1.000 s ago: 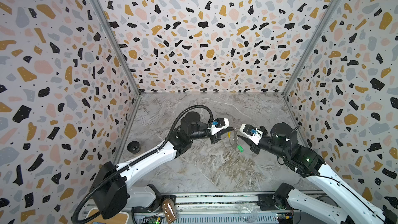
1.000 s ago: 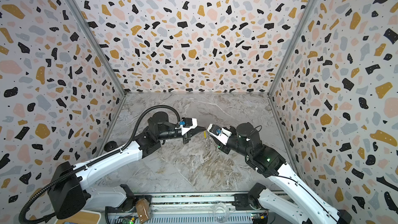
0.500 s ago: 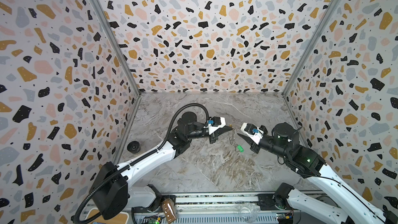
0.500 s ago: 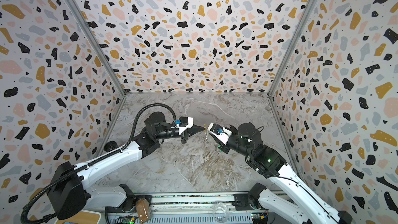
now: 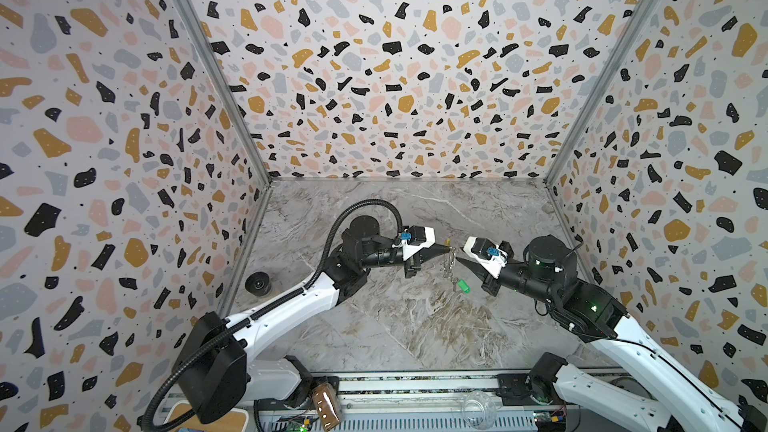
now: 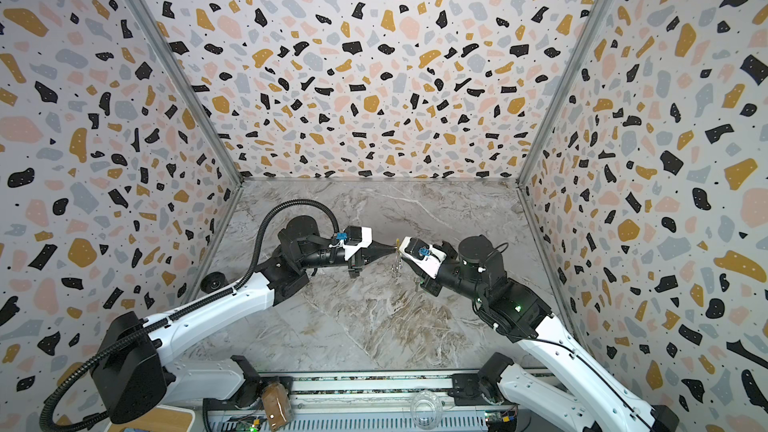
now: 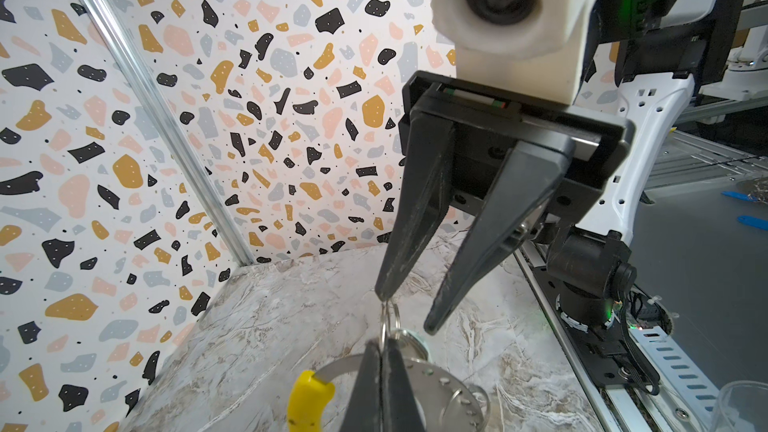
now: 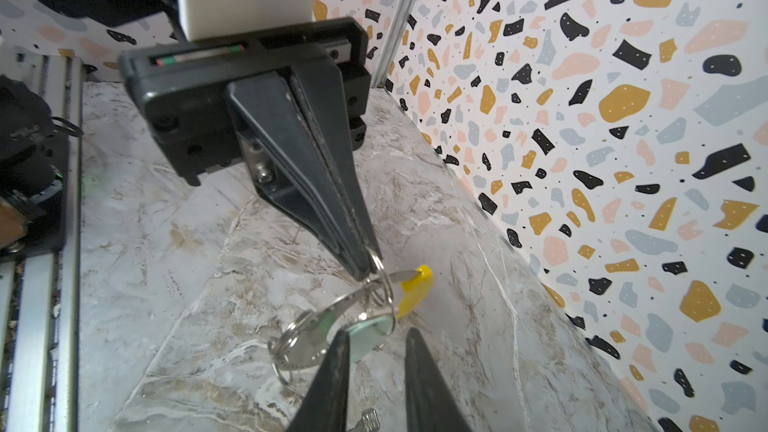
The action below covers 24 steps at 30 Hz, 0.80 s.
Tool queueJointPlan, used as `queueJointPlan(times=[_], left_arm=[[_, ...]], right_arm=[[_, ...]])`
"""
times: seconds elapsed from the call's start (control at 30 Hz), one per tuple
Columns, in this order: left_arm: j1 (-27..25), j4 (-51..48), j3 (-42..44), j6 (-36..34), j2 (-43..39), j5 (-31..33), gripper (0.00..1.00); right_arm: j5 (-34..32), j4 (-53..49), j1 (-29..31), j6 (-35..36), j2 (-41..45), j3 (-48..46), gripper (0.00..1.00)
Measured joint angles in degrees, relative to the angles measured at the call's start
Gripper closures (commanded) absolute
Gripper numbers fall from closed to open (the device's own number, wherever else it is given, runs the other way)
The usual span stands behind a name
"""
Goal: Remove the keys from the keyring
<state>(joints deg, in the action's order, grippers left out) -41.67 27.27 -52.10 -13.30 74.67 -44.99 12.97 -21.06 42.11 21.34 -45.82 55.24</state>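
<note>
Two grippers meet nose to nose over the middle of the marbled table (image 5: 399,326). The left gripper (image 5: 448,248) is clamped tight, fingers (image 8: 316,184) pressed together on the keyring (image 7: 440,380), just beside its yellow sleeve (image 7: 308,398). That hoop hangs from the tips, between the two arms in both top views. The right gripper (image 5: 458,260) has its fingers (image 7: 415,218) parted and holds nothing. One tip touches a small split ring (image 7: 390,320) looping off the hoop, while the other tip stands apart. The keys (image 8: 369,419) dangle below. The green tag (image 5: 463,286) is lowest in a top view, and I cannot tell whether it touches the table. The pale tag (image 8: 368,334) sits right at the right gripper's tips. By the left wall, a dark roll (image 5: 257,283) lies well apart.
</note>
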Motion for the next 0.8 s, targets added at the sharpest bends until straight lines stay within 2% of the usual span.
queueJointPlan(times=[0.23, 0.53, 0.8], left_arm=[[0.04, -1.64, 0.0, -2.51, -0.2, -1.57, 1.0], [0.26, -5.44, 0.0, -5.62, -0.92, -2.43, 1.0], [0.26, -7.02, -0.02, -7.52, -1.11, -2.51, 1.0]], right_arm=[[4.28, -1.77, -1.14, 0.33, -3.32, 5.14, 0.79], [7.56, -3.61, -3.85, 0.9, -5.03, 5.31, 0.8], [11.72, -5.01, -5.16, 1.07, -5.6, 5.49, 0.77]])
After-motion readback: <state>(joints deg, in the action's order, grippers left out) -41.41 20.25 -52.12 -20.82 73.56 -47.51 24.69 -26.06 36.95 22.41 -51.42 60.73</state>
